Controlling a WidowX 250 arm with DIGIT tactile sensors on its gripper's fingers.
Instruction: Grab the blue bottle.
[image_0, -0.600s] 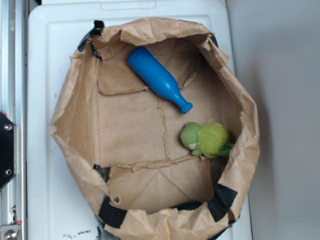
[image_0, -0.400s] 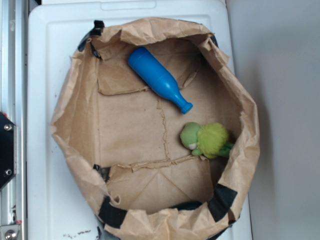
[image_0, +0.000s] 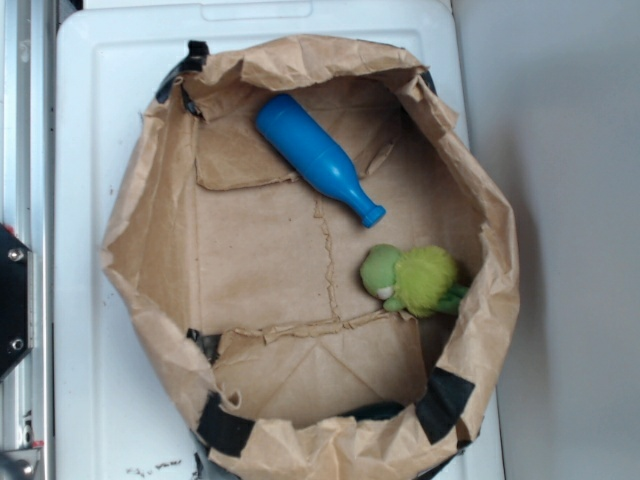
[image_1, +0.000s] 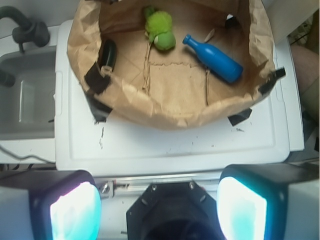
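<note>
The blue bottle (image_0: 318, 160) is lying on its side on the floor of the brown paper liner (image_0: 150, 230), up against the liner's far wall in the exterior view, its base pointing toward that wall's upper left and its capped neck slanting down toward the liner's middle. Nothing is touching it. The gripper (image_1: 159, 207) is hanging outside the liner, over the metal rail and black mount beside the white surface (image_0: 85, 200) that is carrying the liner, with its two fingers (image_1: 75, 212) standing wide apart and nothing between them (the wrist view is showing both glowing pads with a broad gap).

As a judgement, the step in hand is the approach: the arm is needing to travel over the liner's crumpled rim without snagging it, turn the fingers across the bottle's long axis, and come down on the thick cylindrical body rather than the narrow neck, where the grip is likely to slip.

Going left to right across the liner: the paper is creased, matte and torn along a seam; the bottle is smooth, glossy, hard plastic, rounded and apt to roll; the green plush (image_0: 410, 280) is fuzzy and soft, sitting near the liner's right wall, apart from the bottle's cap.
</note>
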